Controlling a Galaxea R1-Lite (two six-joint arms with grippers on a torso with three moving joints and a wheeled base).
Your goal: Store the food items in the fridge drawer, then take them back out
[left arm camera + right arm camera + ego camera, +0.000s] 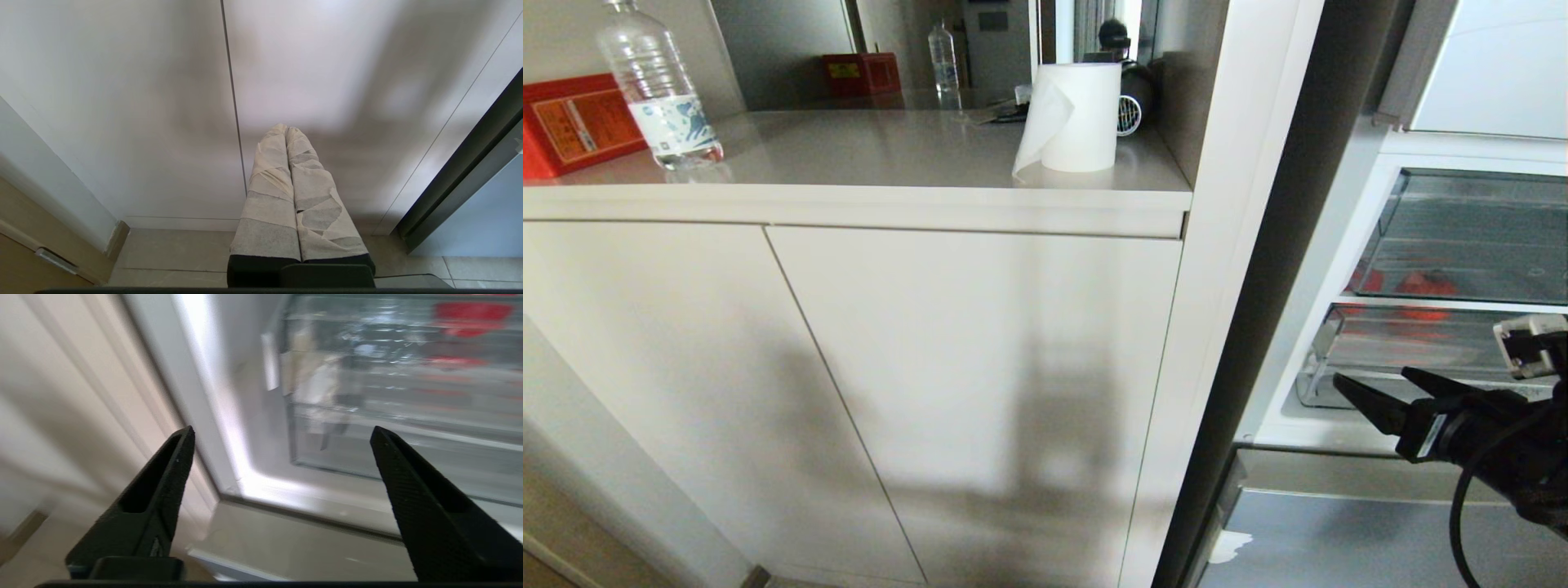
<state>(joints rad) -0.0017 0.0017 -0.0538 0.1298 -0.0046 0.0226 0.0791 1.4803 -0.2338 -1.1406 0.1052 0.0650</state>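
Observation:
The fridge stands open at the right of the head view. The fridge drawer point(1409, 353) is clear plastic, with white tape scraps point(312, 377) on its front corner point(294, 428). Two red food items point(1421, 286) point(472, 312) show blurred through the clear plastic toward the back; I cannot tell which compartment holds them. My right gripper point(1382, 384) point(282, 430) hangs open and empty just in front of the drawer's lower front, apart from it. My left gripper point(286, 128) has tape-wrapped fingers pressed together and points at a cabinet door near the floor.
A white cabinet point(972, 367) with a counter fills the left. On it stand a water bottle point(658, 90), a red box point(572, 122) and a paper roll point(1078, 118). Another clear drawer point(1470, 237) sits above. A grey lower fridge front point(1356, 539) lies below the gripper.

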